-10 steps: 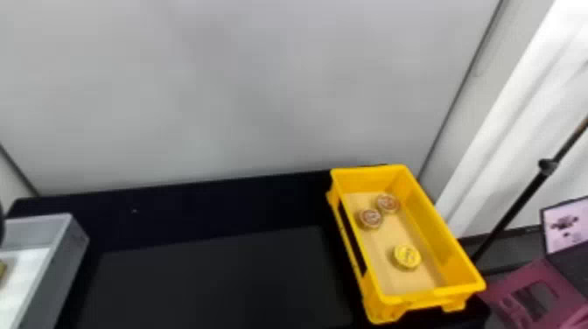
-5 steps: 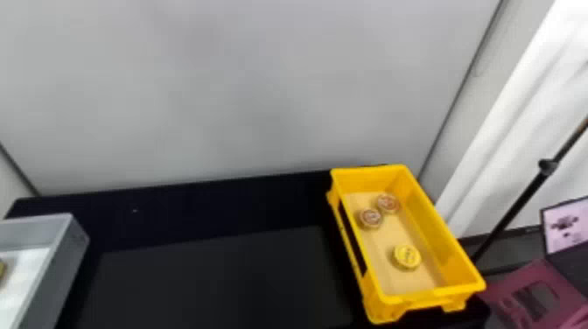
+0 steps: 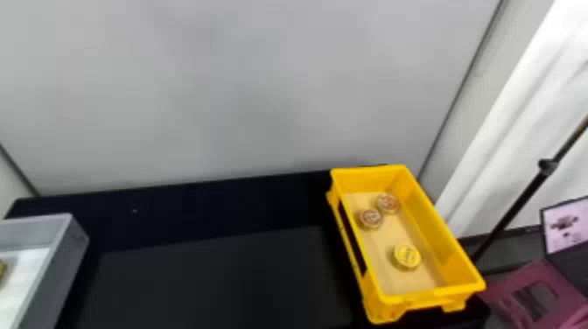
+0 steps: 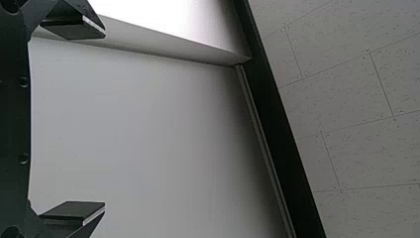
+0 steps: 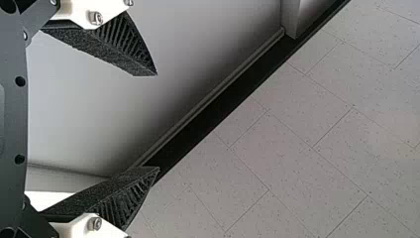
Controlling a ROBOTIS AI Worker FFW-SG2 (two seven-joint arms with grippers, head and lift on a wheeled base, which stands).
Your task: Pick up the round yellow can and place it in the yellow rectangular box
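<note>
Though in box [image 3: 437, 232], yellow can [image 3: 407, 256] apart.

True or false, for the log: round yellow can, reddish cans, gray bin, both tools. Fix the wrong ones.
1. The round yellow can lies inside the yellow box. True.
2. The gray bin stands right of the yellow box. False: the gray bin is to its left.
3. Two reddish cans are in the yellow box. True.
4. The left tool is closed. False: the left tool's fingers stand apart.
5. The right tool is open and empty. True.
</note>
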